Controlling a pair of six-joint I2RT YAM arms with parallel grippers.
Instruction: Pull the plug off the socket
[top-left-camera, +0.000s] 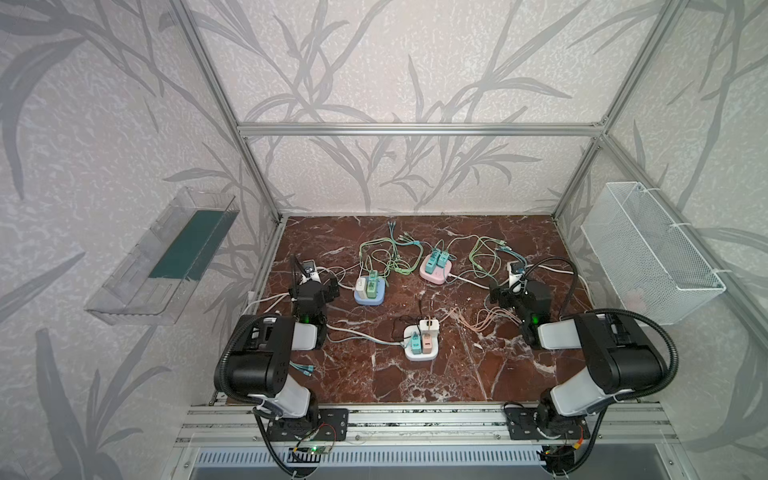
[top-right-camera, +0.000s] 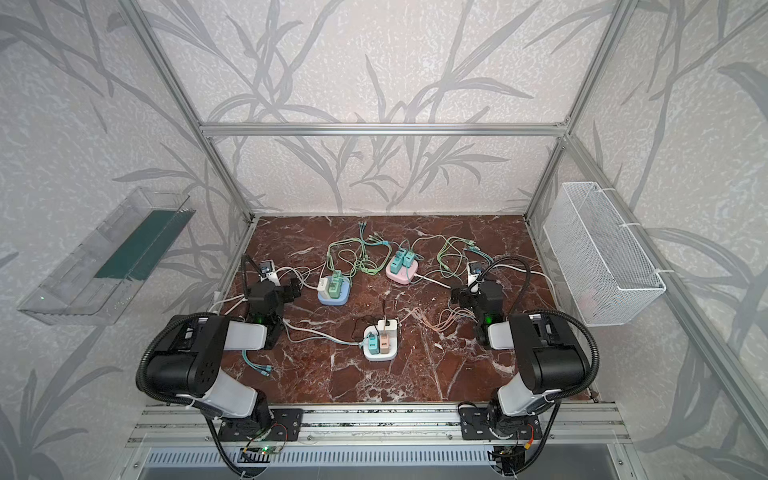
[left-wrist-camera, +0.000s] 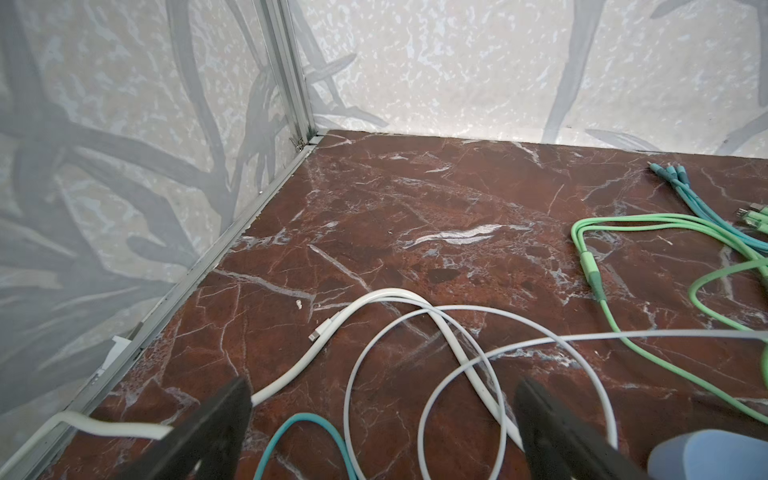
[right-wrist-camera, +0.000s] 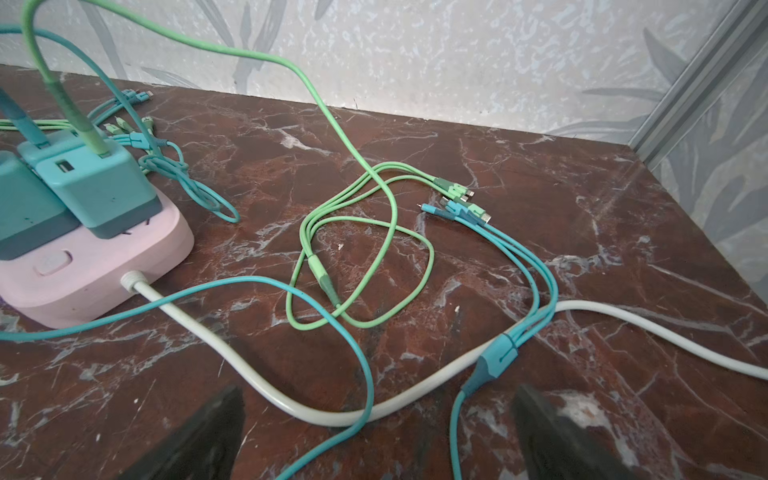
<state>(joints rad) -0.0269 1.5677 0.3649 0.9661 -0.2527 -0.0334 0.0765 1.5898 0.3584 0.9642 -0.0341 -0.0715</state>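
Three sockets lie on the marble table in both top views: a blue socket (top-left-camera: 369, 297) with a white and a green plug (top-left-camera: 372, 282), a pink socket (top-left-camera: 435, 273) with two teal plugs (top-left-camera: 439, 258), and a white socket (top-left-camera: 421, 351) with teal, pink and white plugs. My left gripper (top-left-camera: 311, 272) hangs open to the left of the blue socket, over white cable loops (left-wrist-camera: 415, 353). My right gripper (top-left-camera: 516, 272) hangs open to the right of the pink socket (right-wrist-camera: 83, 270), above a thick white cord (right-wrist-camera: 332, 411) and a teal cable. Neither holds anything.
Green and teal charging cables (top-left-camera: 390, 253) tangle behind and between the sockets, and pink cables (top-left-camera: 478, 320) lie at the right. A clear tray (top-left-camera: 166, 257) hangs on the left wall and a white mesh basket (top-left-camera: 648, 249) on the right wall. Metal frame posts (left-wrist-camera: 291, 83) edge the table.
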